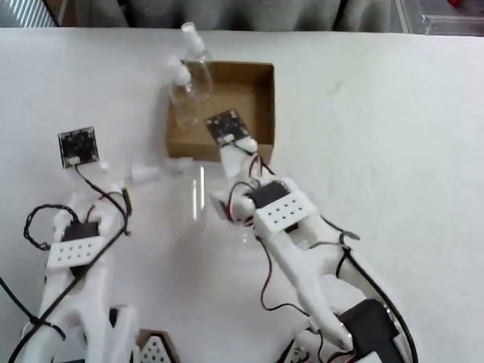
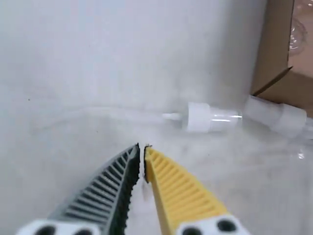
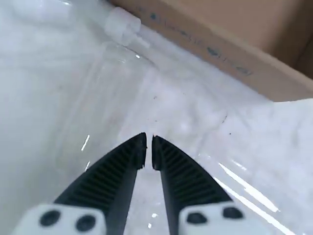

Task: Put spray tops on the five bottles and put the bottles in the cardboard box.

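An open brown cardboard box [image 1: 234,66] sits mid-desk. Two clear plastic bottles with white spray tops [image 1: 189,83] lean over its far left corner. Below the box's near wall, a clear plastic bottle [image 3: 105,93] lies on the white desk [image 1: 378,113], its neck close to that wall. A loose white spray top [image 2: 199,116] lies just beside the neck. The left claw [image 2: 143,149] is pinched narrow, holding nothing, short of the spray top. The right claw [image 3: 148,139] is likewise narrow and empty beside the lying bottle. Bare desk stretches to the right.
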{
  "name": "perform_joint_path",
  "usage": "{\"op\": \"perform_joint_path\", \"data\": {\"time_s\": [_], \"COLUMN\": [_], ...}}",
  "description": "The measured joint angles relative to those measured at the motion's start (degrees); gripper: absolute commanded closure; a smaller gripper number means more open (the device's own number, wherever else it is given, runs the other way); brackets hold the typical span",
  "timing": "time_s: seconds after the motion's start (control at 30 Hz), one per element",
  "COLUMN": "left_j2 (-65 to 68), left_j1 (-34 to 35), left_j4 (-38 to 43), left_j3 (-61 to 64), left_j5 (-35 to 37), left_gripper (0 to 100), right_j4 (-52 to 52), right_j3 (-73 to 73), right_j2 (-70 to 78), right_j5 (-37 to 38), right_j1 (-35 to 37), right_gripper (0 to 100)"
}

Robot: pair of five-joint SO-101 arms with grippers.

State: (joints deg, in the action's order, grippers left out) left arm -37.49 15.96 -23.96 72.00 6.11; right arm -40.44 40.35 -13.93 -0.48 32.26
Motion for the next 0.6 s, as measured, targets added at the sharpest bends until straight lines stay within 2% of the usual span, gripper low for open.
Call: {"op": "perform_joint_path", "data": {"time_s": [0.17, 0.4, 0.6], "left_j2": [-1.67, -10.37, -13.27], "left_j1": [2.9, 11.69, 12.48], "left_j4": [0.0, -5.89, -8.35], "left_j3": [0.09, 0.09, 0.09], "left_j5": [0.0, 0.0, 0.0], "left_gripper": [97, 97, 97], "right_j4": [0.35, 14.42, 14.07], "right_j3": [0.0, -0.26, -8.0], "right_j2": [1.76, 11.52, 22.07], "right_j5": [0.0, 0.0, -0.7], "right_j1": [0.26, -0.44, -0.35], "right_gripper": [98.2, 98.3, 98.3]}}
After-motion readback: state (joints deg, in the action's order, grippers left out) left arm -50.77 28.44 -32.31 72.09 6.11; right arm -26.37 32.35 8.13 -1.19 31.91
